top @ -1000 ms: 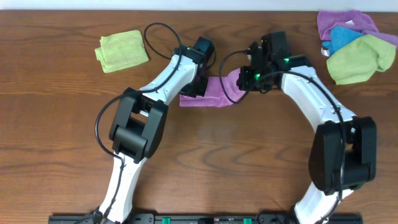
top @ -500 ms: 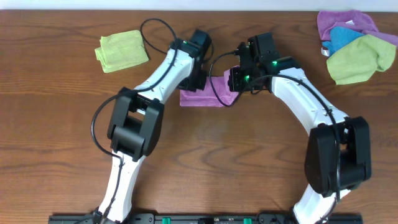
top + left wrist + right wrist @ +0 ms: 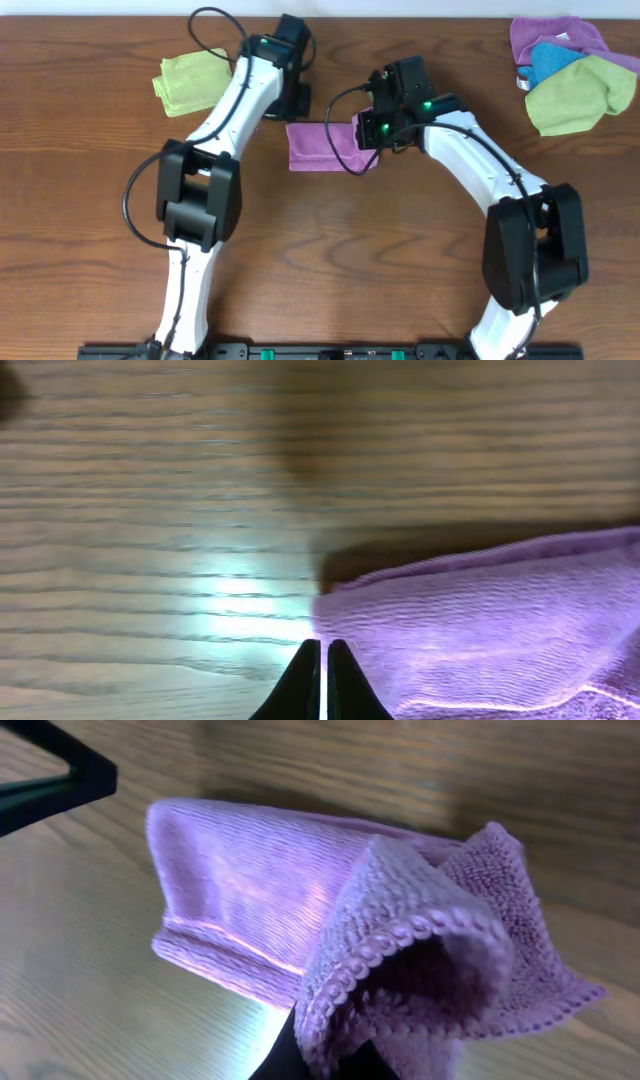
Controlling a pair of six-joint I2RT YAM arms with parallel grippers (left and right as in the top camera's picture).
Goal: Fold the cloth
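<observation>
The magenta-purple cloth (image 3: 318, 147) lies folded on the wooden table between the two arms. My right gripper (image 3: 366, 134) is shut on the cloth's right edge, which curls up over the fingers (image 3: 285, 1055) in the right wrist view, with the rest of the cloth (image 3: 250, 890) flat beyond. My left gripper (image 3: 297, 108) hovers just behind the cloth's far left corner. In the left wrist view its jaws (image 3: 324, 647) are shut with nothing between them, right at the corner of the cloth (image 3: 480, 620).
A folded lime-green cloth (image 3: 195, 82) lies at the back left, close to the left arm. A pile of purple, blue and lime-green cloths (image 3: 570, 70) sits in the back right corner. A dark part of the left arm (image 3: 50, 775) shows beyond the cloth.
My left gripper has drawn back and to the left, off the cloth, which stays on the table. My right gripper has carried the cloth's right edge leftward over the rest.
</observation>
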